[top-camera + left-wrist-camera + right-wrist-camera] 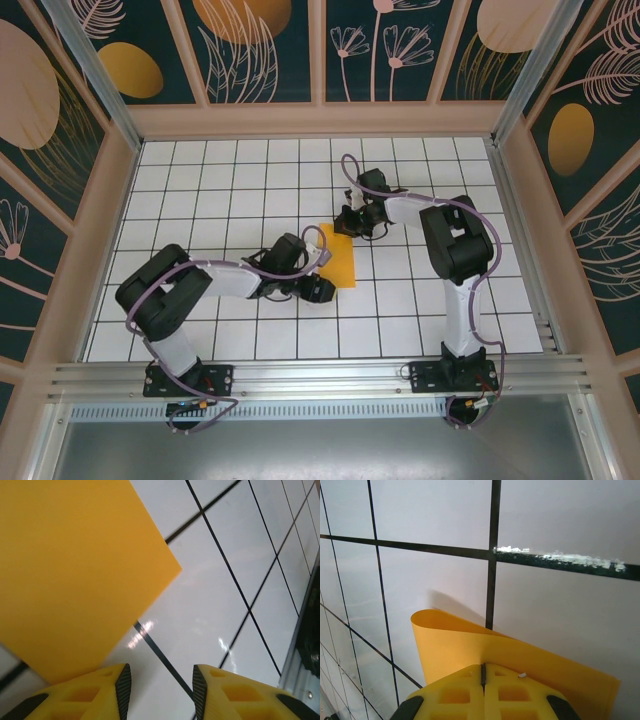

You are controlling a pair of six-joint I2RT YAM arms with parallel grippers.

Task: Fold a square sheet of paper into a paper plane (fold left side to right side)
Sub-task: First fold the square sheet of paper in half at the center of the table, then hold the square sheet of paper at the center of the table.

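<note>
Pinching orange sheet (450, 640) edge: right pincer (483, 669) | left pincer (161, 681) parted beside sheet

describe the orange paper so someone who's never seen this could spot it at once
Start at the white tiled table with black grid lines; look near its middle, between the two arms. There sits a thin bright orange sheet of paper, its far edge curled up in the shut right gripper. It is the single orange patch among plain white tiles.

Bright orange square sheet of paper (340, 257) near centre of white-tiled tabletop (200, 180), longer near-to-far. At its far end, right gripper (350, 222); at near end, left gripper (322, 288).
</note>
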